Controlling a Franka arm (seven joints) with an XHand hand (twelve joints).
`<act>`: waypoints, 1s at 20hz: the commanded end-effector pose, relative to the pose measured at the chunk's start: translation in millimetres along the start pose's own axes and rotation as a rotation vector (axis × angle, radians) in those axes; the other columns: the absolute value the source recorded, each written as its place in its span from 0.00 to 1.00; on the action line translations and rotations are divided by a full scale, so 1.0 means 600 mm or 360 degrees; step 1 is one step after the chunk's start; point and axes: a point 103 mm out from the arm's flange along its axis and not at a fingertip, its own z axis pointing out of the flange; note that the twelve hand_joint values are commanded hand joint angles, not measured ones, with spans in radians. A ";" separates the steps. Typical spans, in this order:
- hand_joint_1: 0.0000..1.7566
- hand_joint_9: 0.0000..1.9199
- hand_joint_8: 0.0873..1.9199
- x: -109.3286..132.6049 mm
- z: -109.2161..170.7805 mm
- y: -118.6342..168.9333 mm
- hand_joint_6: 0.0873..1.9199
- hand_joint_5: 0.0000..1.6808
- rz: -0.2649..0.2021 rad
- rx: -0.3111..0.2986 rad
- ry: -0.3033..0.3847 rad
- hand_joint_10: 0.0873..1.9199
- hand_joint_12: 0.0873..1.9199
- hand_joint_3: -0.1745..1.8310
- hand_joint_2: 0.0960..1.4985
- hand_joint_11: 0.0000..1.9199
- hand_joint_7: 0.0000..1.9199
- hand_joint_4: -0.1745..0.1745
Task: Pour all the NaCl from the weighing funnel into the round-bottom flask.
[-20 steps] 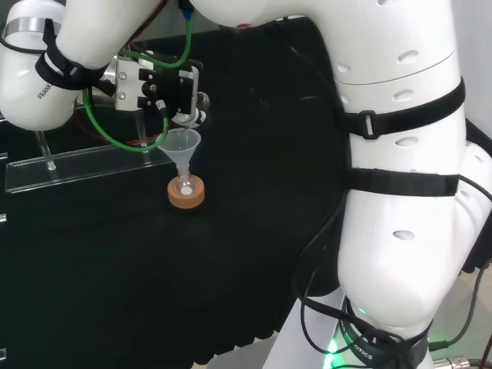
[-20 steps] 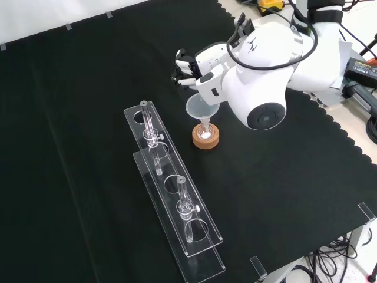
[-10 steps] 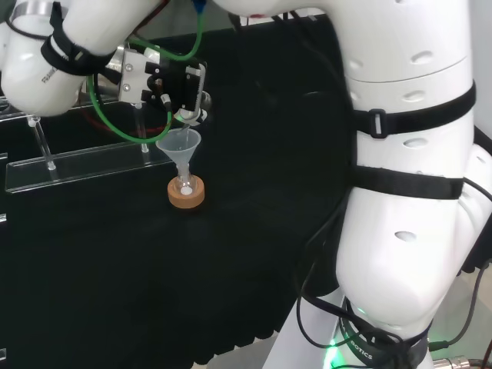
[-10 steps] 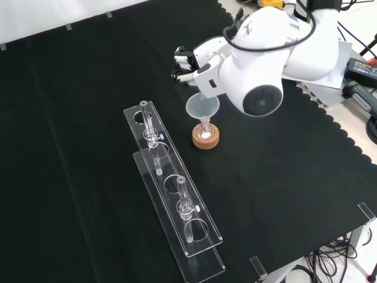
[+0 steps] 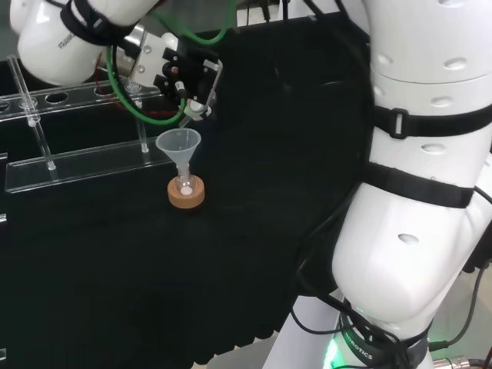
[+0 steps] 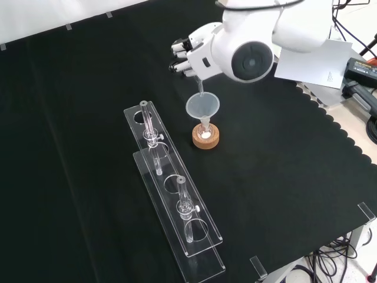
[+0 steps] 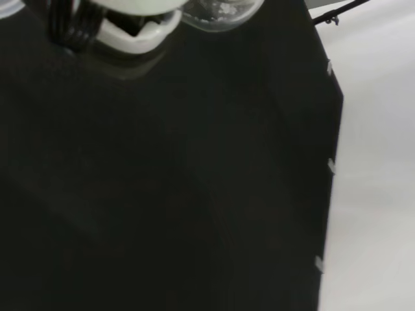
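A small round-bottom flask (image 5: 184,184) (image 6: 204,133) with white powder at its bottom sits on a cork ring (image 5: 187,197) (image 6: 206,140). A clear plastic funnel (image 5: 178,144) (image 6: 202,107) stands in its neck. The hand (image 5: 184,75) (image 6: 187,54) hovers above the funnel, fingers curled round a clear glass weighing funnel (image 5: 190,114) (image 6: 200,87) (image 7: 217,9). Its thin stem is tilted down towards the funnel's mouth, the tip just over the rim. In the wrist view a white finger (image 7: 133,35) lies beside the glass bulb.
One long clear acrylic rack with two levels stands beside the flask, with upright glass tubes (image 6: 147,121) in it. A white paper sheet (image 6: 312,56) lies at the cloth's scalloped edge. The arm's big white links (image 5: 415,192) stand at the head view's right.
The arm has turned, tilting the hand and the weighing funnel. The stem tip, earlier down in the funnel's mouth, now hangs just above its rim. Flask and funnel have not moved.
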 end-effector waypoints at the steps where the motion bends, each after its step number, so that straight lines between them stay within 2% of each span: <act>1: 0.64 0.57 0.30 -0.011 0.018 0.000 0.24 0.79 -0.0023 -0.0009 0.0245 0.04 0.43 0.35 0.44 0.54 0.33 1.00; 7: 0.64 0.57 0.30 -0.024 0.032 0.008 0.24 0.79 -0.0037 -0.0008 0.0434 0.04 0.43 0.35 0.44 0.54 0.33 1.00; 20: 0.64 0.57 0.30 -0.046 0.047 0.011 0.25 0.78 -0.0023 -0.0064 0.0600 0.04 0.43 0.35 0.44 0.54 0.33 1.00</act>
